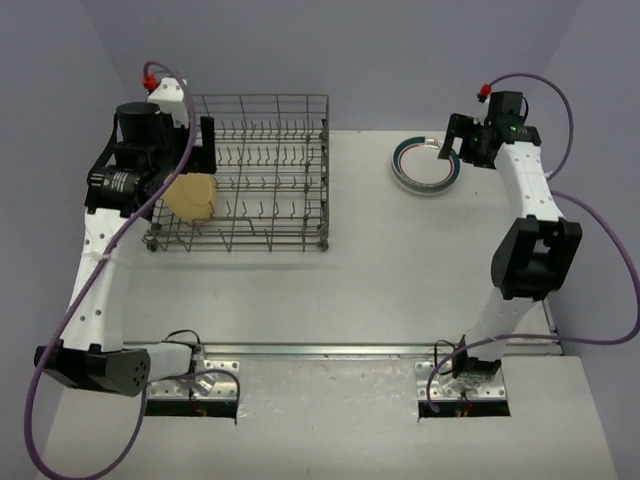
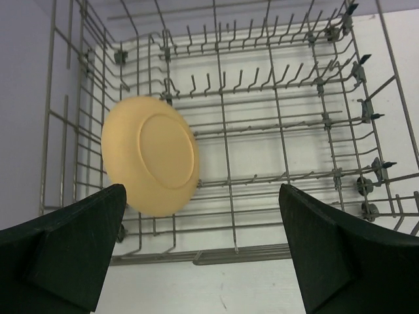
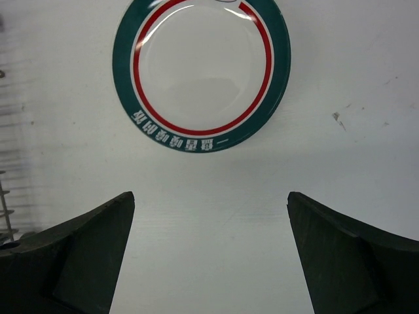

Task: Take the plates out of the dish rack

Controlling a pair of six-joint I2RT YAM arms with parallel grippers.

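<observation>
Left end effector (image 2: 201, 209): fingers apart, nothing held, hovering just short of tan plate (image 2: 152, 155). That's the only plate seen in dish rack (image 1: 326, 180). It stands on edge, leaning, at the rack's near left, underside and foot ring showing. Likely rigid, smooth, slick, chippable, so pinch the upper rim and lift straight clear of the tines. Rack is grey wire, rectangular, far left on desk (image 1: 380, 280). Glossy teal-rimmed plates (image 1: 426, 166) are stacked flat far right. Right end effector (image 3: 211, 209) is spread, empty, just beside them.
</observation>
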